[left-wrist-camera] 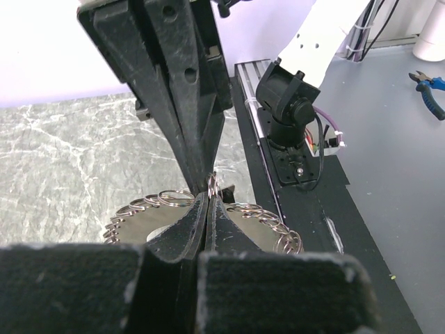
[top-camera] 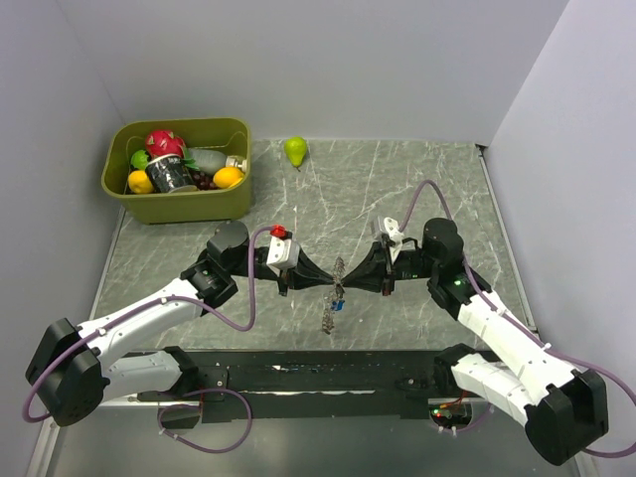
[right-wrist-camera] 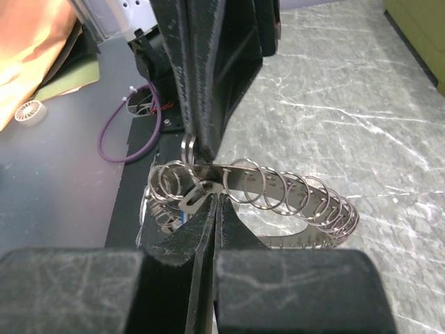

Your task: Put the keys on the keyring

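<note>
Contact is seen at mid-table from above: the black left gripper and the black right gripper are brought tip to tip, and the large thin grey metal keyring with a toothed-looking rim is caught between them, edge-on to the camera. The tiny metal keys are strung out from the pinch toward the arm bases, a blue plastic tag among them, their long axis running near to far. Neither arm is placed clearly nearer to them. The olive-green plastic bin at the far left is filled with red, yellow and green fruit and a dark can, and a green pear lies on the table well apart from it. On the left wrist view, the left fingers are pressed together on the keyring's rim, with the right gripper's black fingers met head-on from above; the keys are hidden. On the right wrist view, the right fingers are likewise squeezed shut on the rim, the toothed look being made by small loops along the band. Whether a key is nipped there too cannot be told.
</note>
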Available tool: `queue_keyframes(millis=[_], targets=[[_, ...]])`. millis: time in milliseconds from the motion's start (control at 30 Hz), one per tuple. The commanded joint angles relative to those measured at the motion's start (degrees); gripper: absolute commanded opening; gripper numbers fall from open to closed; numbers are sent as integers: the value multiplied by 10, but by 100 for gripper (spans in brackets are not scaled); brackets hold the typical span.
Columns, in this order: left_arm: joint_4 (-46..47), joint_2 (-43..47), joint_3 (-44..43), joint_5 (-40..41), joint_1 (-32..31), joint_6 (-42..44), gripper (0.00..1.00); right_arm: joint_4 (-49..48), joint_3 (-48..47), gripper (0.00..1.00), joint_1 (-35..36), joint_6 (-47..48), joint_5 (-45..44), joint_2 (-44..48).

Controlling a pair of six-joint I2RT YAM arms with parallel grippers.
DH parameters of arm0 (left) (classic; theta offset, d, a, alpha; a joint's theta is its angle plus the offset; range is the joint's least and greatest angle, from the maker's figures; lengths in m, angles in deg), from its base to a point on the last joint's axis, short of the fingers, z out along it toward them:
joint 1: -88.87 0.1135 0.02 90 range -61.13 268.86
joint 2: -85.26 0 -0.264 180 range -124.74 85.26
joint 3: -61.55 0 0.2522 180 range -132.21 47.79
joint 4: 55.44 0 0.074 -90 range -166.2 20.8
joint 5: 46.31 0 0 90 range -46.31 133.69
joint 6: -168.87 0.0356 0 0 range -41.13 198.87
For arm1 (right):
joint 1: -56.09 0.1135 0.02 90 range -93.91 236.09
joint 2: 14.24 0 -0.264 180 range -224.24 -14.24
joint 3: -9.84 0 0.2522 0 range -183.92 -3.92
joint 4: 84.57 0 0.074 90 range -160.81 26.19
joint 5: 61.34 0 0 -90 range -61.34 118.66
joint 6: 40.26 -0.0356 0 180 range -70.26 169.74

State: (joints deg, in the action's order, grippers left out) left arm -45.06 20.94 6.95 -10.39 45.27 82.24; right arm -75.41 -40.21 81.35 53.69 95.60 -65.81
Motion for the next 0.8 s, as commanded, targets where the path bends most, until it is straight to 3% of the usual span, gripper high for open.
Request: queue_keyframes(millis=[0, 167, 233, 267, 367, 467, 767], targets=[[47, 19, -17, -23, -3, -1, 1, -2, -2, 0, 4, 9, -3, 2], [36, 24, -14, -5, -2, 7, 1, 25, -4, 0, 3, 12, -33, 20], [28, 24, -15, 7, -3, 7, 1, 30, 1, 12, 3, 4, -44, 37], [25, 24, -17, 10, -3, 9, 1, 32, 3, 27, 3, -4, -68, 51], [20, 25, -15, 22, -2, 8, 1, 43, 14, 46, 3, -8, -106, 80], [21, 27, -14, 33, -2, 8, 1, 59, 18, 54, 3, -13, -132, 108], [35, 11, -15, 34, -2, -1, 1, 18, 21, 62, 19, -39, -123, 101]])
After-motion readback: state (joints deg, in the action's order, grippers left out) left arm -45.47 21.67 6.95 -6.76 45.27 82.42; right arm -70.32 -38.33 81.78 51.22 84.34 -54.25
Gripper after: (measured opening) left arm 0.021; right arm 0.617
